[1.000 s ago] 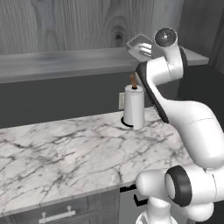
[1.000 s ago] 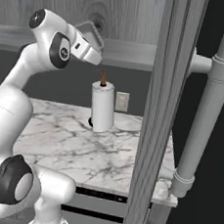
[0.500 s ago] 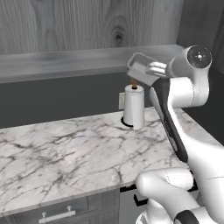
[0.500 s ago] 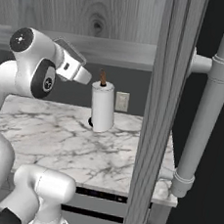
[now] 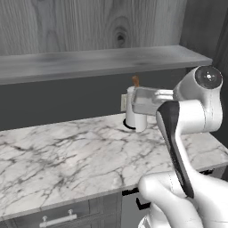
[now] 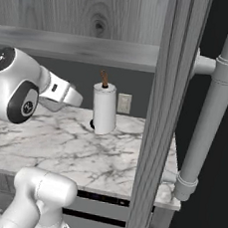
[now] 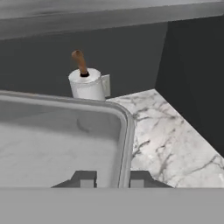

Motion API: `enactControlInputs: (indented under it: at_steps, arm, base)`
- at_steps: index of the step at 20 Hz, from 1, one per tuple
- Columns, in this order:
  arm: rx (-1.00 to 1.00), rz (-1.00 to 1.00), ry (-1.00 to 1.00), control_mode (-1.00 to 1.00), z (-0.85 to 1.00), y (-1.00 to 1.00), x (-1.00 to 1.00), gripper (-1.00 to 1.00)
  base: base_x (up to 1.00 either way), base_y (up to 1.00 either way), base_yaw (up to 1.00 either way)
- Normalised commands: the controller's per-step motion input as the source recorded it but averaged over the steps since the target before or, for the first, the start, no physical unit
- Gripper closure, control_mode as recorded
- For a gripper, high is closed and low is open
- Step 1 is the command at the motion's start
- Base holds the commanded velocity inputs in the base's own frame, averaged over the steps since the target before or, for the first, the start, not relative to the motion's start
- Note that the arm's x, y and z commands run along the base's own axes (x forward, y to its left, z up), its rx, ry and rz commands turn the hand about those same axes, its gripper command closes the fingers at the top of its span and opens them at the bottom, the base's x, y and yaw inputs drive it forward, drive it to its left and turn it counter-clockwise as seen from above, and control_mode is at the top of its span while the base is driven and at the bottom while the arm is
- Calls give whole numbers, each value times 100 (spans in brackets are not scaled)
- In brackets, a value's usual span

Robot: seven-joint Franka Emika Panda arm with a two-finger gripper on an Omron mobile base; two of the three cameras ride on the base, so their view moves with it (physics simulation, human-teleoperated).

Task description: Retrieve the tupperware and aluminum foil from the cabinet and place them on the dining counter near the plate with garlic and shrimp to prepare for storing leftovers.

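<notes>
While no lettering is readable, the fingers (image 7: 113, 178) clamp the tupperware's (image 7: 57, 144) rim.

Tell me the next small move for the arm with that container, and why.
Probably draw back from the cabinet shelf, keeping the grip and the container level. The gripper is shut on the rim of the tupperware, which hangs in the air over the marble worktop beside the paper towel roll, so it is free to carry away.

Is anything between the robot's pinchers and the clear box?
No. The gripper is already shut on the rim of the tupperware, one fingertip each side. The paper towel roll stands farther back on the marble worktop.
</notes>
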Motion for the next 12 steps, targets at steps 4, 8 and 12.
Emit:
enactControlInputs:
  at_steps: [4, 8, 12]
  arm:
    - [-5, 3, 26, -100, -13, 0, -9, 100]
    - [-10, 3, 27, -100, -9, 13, -10, 100]
    - [-2, 1, 5, 100, -1, 2, -11, 100]
  base:
    - [0, 0, 0]
    - [0, 0, 0]
    - [-69, 0, 12]
